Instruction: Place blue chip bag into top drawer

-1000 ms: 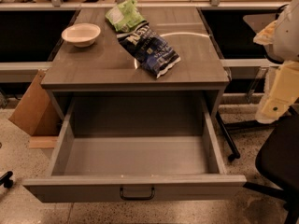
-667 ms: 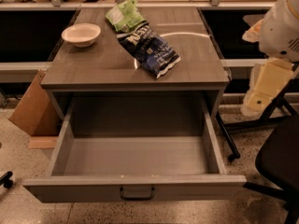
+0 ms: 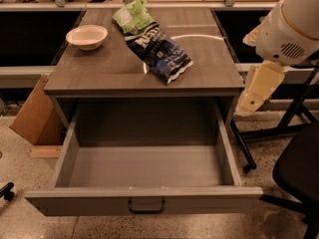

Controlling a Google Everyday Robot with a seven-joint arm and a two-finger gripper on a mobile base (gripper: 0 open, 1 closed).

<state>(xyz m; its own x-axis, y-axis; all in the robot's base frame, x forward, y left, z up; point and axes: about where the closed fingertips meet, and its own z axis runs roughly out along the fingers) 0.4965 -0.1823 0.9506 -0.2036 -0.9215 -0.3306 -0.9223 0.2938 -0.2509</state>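
Note:
The blue chip bag [image 3: 159, 53] lies flat on the grey cabinet top [image 3: 99, 68], right of centre, slanting from back left to front right. Its back end touches a light-green snack bag [image 3: 133, 16]. The top drawer [image 3: 144, 198] is pulled fully open below the top, and nothing lies inside it. Its dark handle [image 3: 146, 206] is at the middle of the front panel. My gripper [image 3: 259, 88] hangs at the right, beside the cabinet's right edge and below my white arm [image 3: 291, 26]. It is apart from the bag and holds nothing.
A cream bowl [image 3: 86, 36] stands at the back left of the cabinet top. A cardboard box [image 3: 35, 116] leans on the floor at the left. A black chair [image 3: 299, 168] and its legs stand at the right, close to the drawer's right corner.
My arm has moved in from the right edge towards the cabinet, and the gripper now hangs closer to its right side. The bag, the bowl and the drawer have not moved.

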